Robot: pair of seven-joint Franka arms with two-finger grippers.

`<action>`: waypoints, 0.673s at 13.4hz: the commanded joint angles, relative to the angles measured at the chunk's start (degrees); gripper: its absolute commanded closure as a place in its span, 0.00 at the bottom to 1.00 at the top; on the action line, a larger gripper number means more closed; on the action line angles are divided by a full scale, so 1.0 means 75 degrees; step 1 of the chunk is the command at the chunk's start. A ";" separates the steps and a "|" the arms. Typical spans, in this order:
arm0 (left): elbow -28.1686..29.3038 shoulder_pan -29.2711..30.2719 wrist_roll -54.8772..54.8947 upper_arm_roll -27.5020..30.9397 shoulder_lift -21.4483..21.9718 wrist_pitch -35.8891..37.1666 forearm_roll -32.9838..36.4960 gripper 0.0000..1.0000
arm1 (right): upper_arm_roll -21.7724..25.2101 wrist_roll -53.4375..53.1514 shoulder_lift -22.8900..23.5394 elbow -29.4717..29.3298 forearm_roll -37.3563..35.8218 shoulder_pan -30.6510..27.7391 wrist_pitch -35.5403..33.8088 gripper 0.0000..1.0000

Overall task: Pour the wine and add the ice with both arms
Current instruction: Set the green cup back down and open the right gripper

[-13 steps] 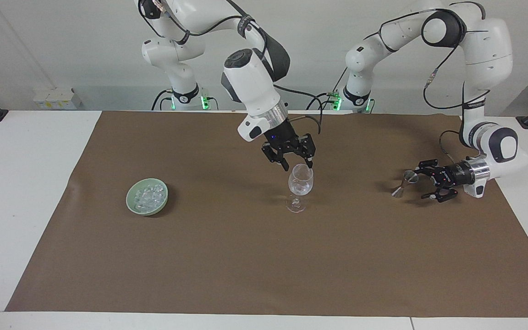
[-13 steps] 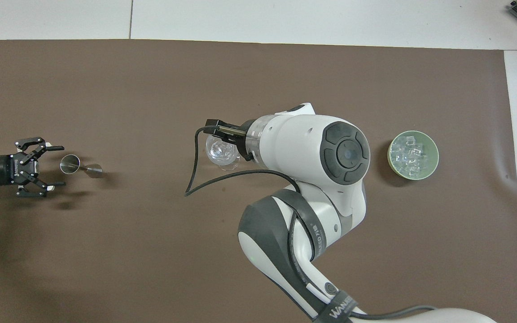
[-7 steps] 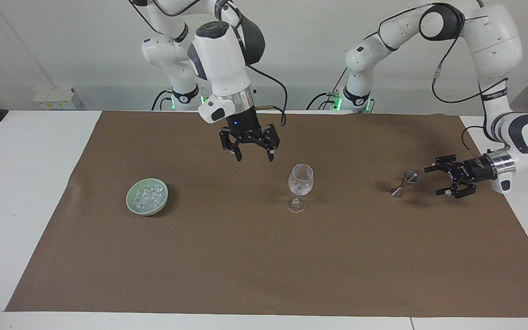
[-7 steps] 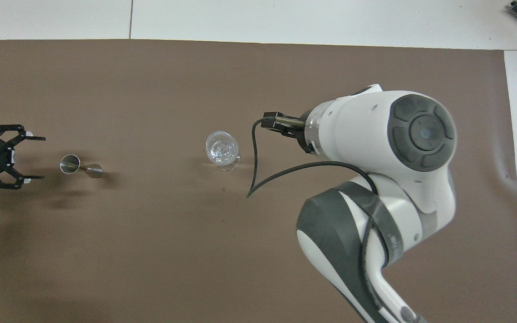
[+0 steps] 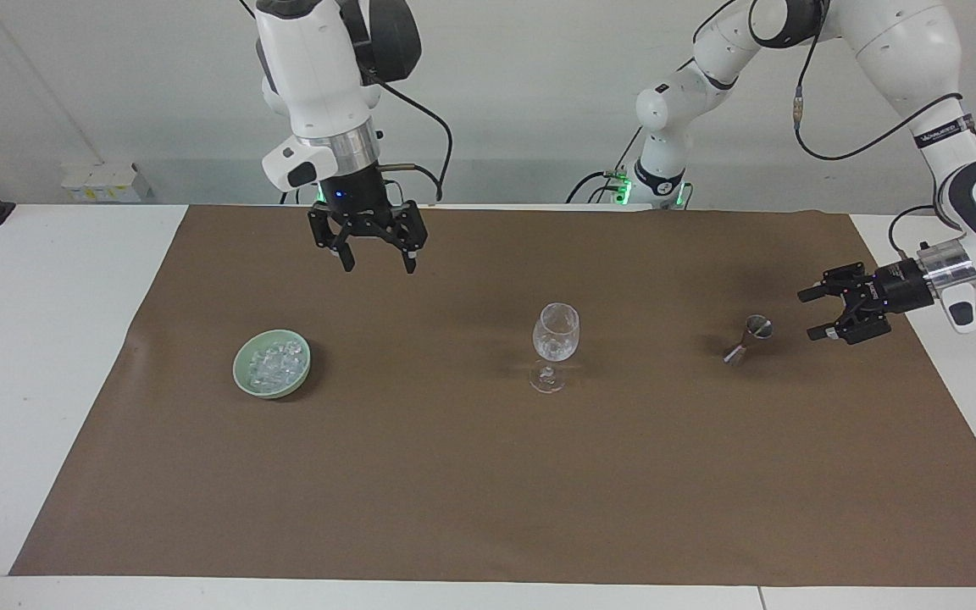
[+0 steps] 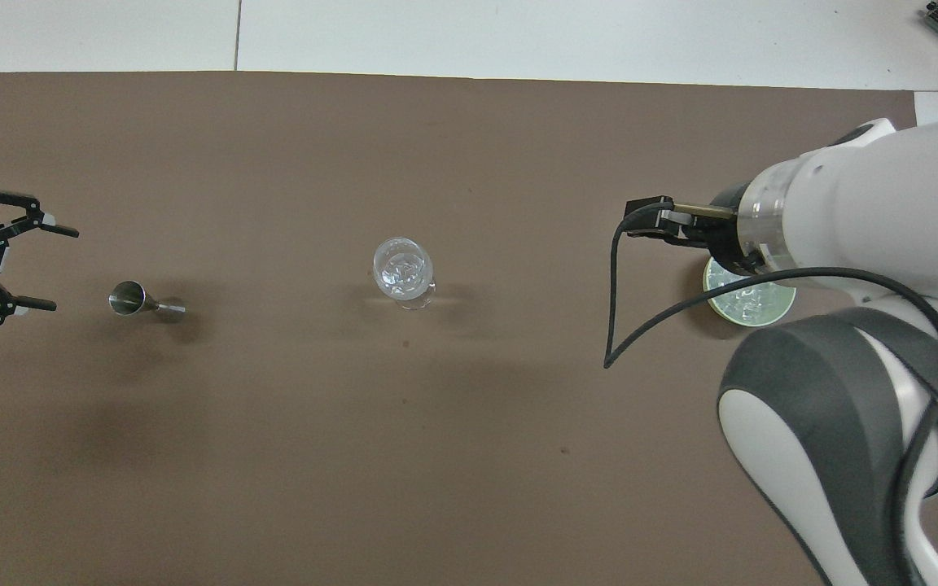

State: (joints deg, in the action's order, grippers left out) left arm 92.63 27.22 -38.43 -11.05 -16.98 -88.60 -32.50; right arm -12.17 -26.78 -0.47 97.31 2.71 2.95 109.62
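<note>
Both grippers are being drawn back, jaws spread and empty: right gripper [image 5: 375, 254] toward the ice [image 5: 273, 363] in the bowl [image 5: 244, 378], left gripper [image 5: 827, 312] off the jigger [image 5: 749, 337].

The right arm [image 5: 318, 76] is held high, its wrist turned straight down, and the right gripper [image 5: 376, 258] is hung in the air with its fingers spread wide. The left arm [image 5: 954, 127] is bent down at its own end, wrist tilted partway down, and the left gripper [image 5: 814, 312] is kept low, fingers parted, nothing gripped.
</note>
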 commanded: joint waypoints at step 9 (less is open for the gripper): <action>-0.0327 -0.1507 0.0929 -0.0026 0.1770 -0.0198 0.2855 0.00 | 0.1035 0.1952 -0.0312 -0.0937 -0.0713 -0.0288 -0.2272 0.00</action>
State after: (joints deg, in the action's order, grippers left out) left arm 89.17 18.74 -32.67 -11.75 -7.64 -89.32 -15.75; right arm -5.49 -14.93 -2.53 92.20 -1.64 1.03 95.97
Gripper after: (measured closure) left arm 0.000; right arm 0.000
